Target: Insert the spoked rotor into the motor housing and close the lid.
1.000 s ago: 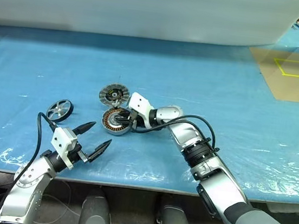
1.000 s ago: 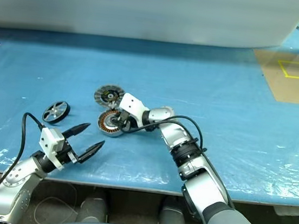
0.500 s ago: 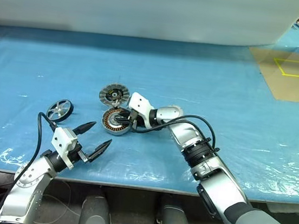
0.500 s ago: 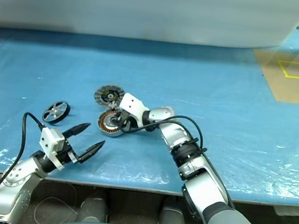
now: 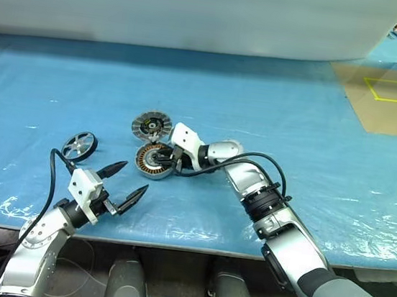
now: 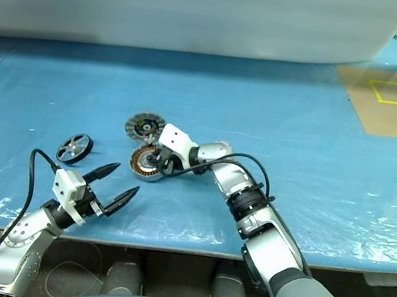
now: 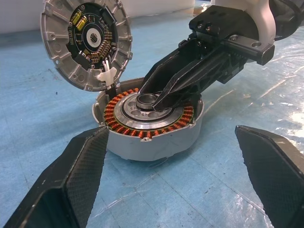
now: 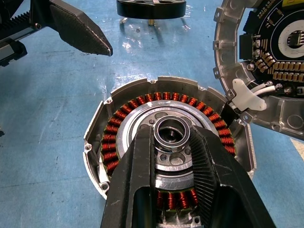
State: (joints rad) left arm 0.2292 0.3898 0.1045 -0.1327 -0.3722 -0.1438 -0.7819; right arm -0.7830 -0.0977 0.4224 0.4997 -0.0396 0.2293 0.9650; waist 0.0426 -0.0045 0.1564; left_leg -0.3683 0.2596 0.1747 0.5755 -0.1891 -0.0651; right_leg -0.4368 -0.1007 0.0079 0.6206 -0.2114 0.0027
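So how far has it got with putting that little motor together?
Nothing is assembled yet. The right pincer is closed on the central hub of the motor housing, steadying it. The left pincer hangs open and empty. The spoked rotor lies apart on the table, waiting to go in; the lid stands open.

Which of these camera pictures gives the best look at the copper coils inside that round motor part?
The right wrist view: it looks straight down into the motor housing, showing most of the copper ring around the hub. The left wrist view shows it side-on, with the lid open behind. The head views show it small, partly behind the right gripper.
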